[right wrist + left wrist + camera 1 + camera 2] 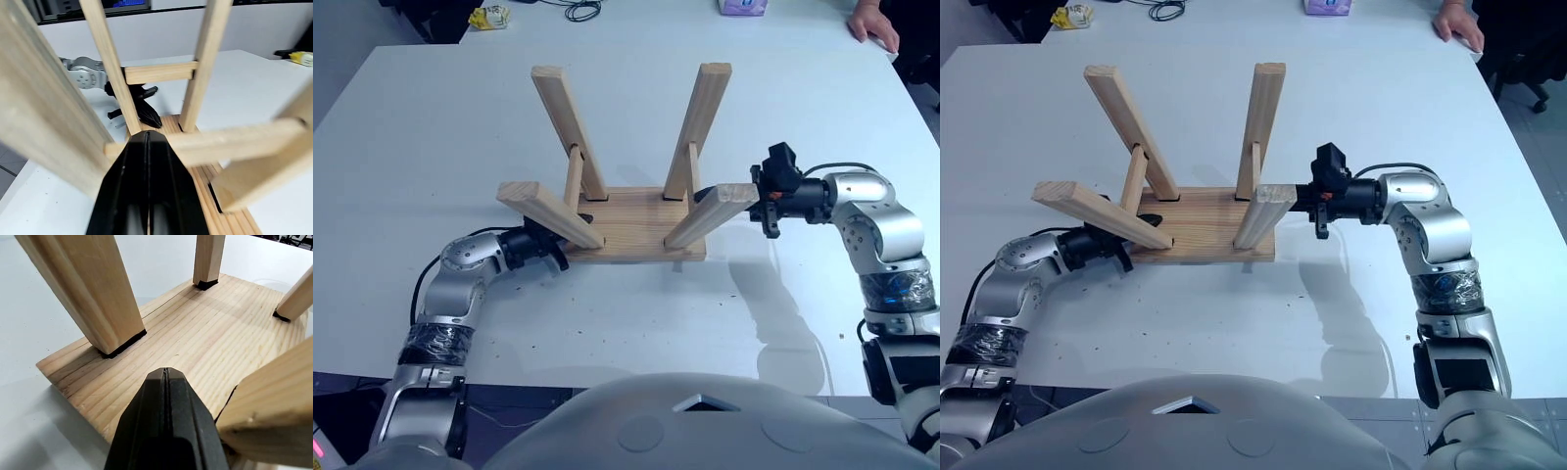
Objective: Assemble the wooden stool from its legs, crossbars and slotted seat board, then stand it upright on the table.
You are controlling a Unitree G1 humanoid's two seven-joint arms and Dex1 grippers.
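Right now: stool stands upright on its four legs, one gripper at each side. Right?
Not upright. The left eye view shows the stool upside down: seat board flat on the table, legs pointing up. Left gripper and right gripper do flank it.

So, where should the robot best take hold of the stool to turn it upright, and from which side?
Probably by the two near legs: left gripper on the near left leg from its outer side, right gripper on the near right leg likewise. The stool is upside down: its seat board lies flat on the table, while the splayed legs stand free.
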